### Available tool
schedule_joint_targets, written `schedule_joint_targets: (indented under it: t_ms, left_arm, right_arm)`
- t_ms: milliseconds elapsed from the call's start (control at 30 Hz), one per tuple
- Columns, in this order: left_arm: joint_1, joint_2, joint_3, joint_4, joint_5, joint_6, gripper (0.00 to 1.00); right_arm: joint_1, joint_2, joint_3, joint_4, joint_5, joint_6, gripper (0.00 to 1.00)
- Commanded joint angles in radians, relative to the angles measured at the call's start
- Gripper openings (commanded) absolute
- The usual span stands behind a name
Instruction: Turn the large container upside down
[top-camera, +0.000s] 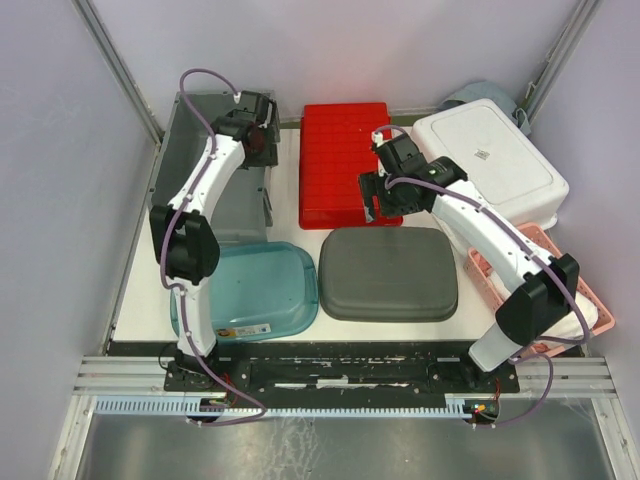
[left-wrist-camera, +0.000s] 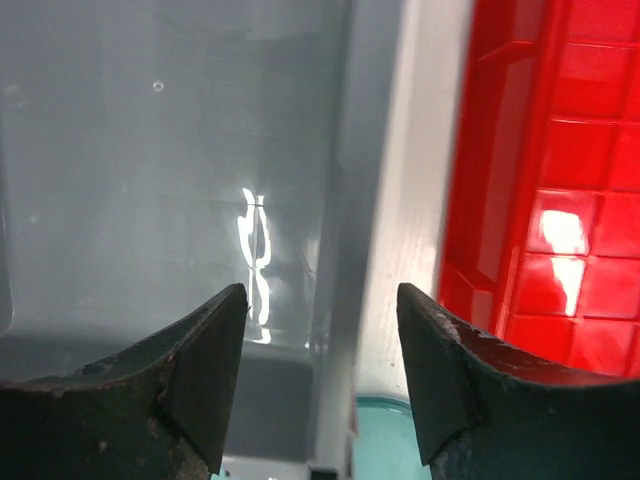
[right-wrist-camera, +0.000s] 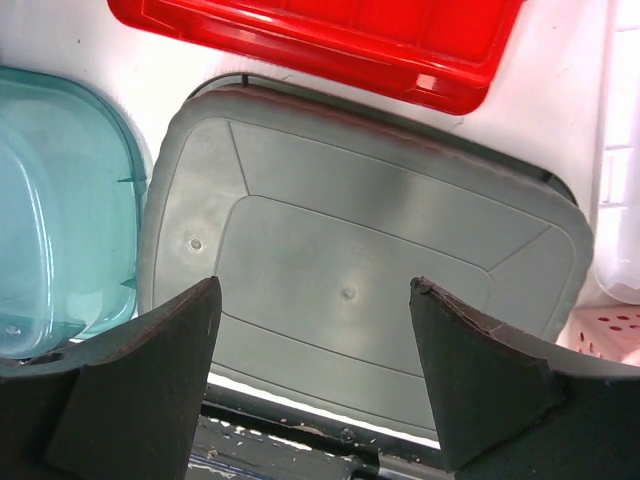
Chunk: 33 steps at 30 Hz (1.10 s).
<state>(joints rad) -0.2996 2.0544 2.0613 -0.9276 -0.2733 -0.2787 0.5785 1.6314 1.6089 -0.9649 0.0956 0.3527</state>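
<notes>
The large container (top-camera: 200, 170) is a deep grey bin at the back left, its open side facing up. In the left wrist view I see its inside (left-wrist-camera: 150, 150), with its right wall running down between my jaws. My left gripper (top-camera: 258, 135) (left-wrist-camera: 320, 292) hangs open over that right wall, and neither finger touches it. My right gripper (top-camera: 385, 195) (right-wrist-camera: 315, 283) is open and empty. It hovers over the near edge of the red container (top-camera: 340, 160), above the dark grey one (right-wrist-camera: 360, 230).
Around the bin lie upside-down containers: red (left-wrist-camera: 560, 200) just to its right, teal (top-camera: 265, 290) in front, dark grey (top-camera: 390, 275) at centre front, white (top-camera: 490, 160) at the back right. A pink basket (top-camera: 545, 265) sits at the right edge.
</notes>
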Motion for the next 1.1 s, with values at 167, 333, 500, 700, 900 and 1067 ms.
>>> schedule_joint_targets:
  t_ms: [167,333,500,700,900,1067]
  left_arm:
    - [0.051,0.077,0.044,0.051,0.157,0.058,0.47]
    - [0.064,0.073,0.083,0.034,0.163,0.064,0.18]
    - [0.068,0.014,0.185,-0.016,0.209,0.076,0.03]
    - [0.086,-0.128,0.181,0.038,0.317,0.018,0.03]
    - [0.114,-0.21,0.206,0.125,0.474,-0.087,0.03]
    - [0.136,-0.247,0.2,0.228,0.636,-0.204,0.03]
  right_arm:
    - [-0.035,-0.104,-0.032,-0.013,0.057,0.004,0.84]
    - [-0.047,-0.105,-0.015,-0.018,0.058,-0.005,0.84]
    - [-0.055,-0.1,-0.005,-0.016,0.059,-0.008,0.83]
    - [-0.058,-0.089,0.012,-0.01,0.058,-0.004,0.83]
    - [-0.06,-0.078,0.028,-0.008,0.056,-0.009,0.82]
    - [-0.062,-0.072,0.032,-0.006,0.055,-0.009,0.82]
